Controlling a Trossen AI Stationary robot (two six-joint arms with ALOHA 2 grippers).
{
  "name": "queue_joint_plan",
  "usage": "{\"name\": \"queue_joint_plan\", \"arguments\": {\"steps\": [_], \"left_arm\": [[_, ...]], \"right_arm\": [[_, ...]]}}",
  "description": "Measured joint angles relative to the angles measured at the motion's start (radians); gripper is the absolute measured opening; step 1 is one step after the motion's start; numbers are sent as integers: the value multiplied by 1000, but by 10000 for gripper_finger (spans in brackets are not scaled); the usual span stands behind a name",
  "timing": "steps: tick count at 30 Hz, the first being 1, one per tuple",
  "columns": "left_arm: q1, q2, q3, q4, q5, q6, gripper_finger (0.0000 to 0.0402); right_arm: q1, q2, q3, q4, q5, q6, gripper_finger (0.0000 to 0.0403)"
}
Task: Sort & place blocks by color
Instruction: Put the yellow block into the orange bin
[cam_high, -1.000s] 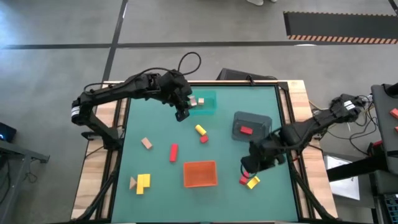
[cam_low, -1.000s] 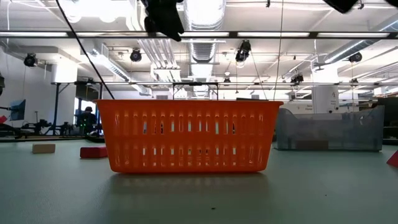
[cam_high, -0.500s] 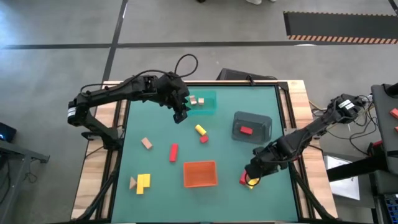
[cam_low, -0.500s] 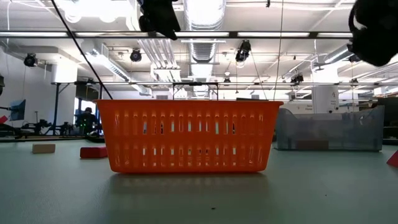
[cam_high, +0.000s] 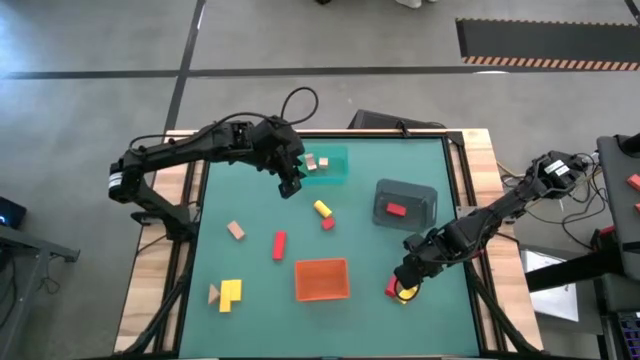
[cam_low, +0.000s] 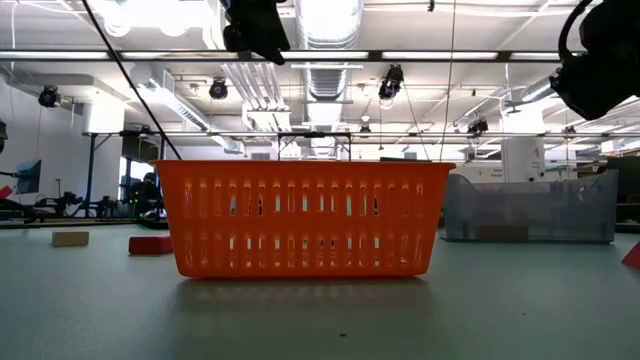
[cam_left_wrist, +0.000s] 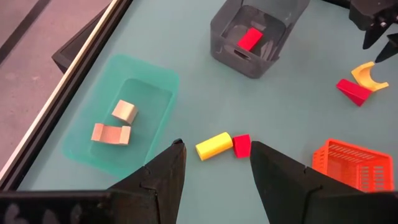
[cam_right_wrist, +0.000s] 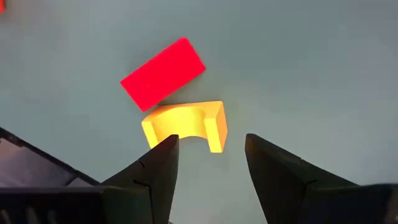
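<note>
My right gripper (cam_right_wrist: 208, 163) is open and hovers over a yellow arch block (cam_right_wrist: 186, 124) and a red block (cam_right_wrist: 163, 73) lying side by side near the table's near right (cam_high: 398, 290); its fingers touch neither. My left gripper (cam_left_wrist: 214, 168) is open, above the table next to the teal tray (cam_high: 330, 166), which holds two tan blocks (cam_left_wrist: 115, 123). Beyond its fingers a yellow block (cam_left_wrist: 213, 145) and a small red block (cam_left_wrist: 242, 145) lie on the table. The grey tray (cam_high: 405, 202) holds one red block (cam_left_wrist: 251, 38).
An orange basket (cam_high: 322, 279) stands near the near edge, mid-table. On the table's left lie a tan block (cam_high: 235, 230), a red bar (cam_high: 279, 245), a yellow L-shaped block (cam_high: 231, 293) and a tan wedge (cam_high: 213, 293). In the low view the basket (cam_low: 308, 218) hides much of the table.
My right gripper has come down and moved toward the near edge, over the red and yellow blocks at the near right; its arm has dropped into the low view's upper right. The blocks have stayed where they were.
</note>
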Motion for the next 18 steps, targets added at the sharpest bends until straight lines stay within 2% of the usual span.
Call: {"name": "queue_joint_plan", "arguments": {"steps": [18], "left_arm": [[0, 1, -1, 0, -2, -2, 164]], "right_arm": [[43, 7, -102, 157, 0, 45, 176]]}}
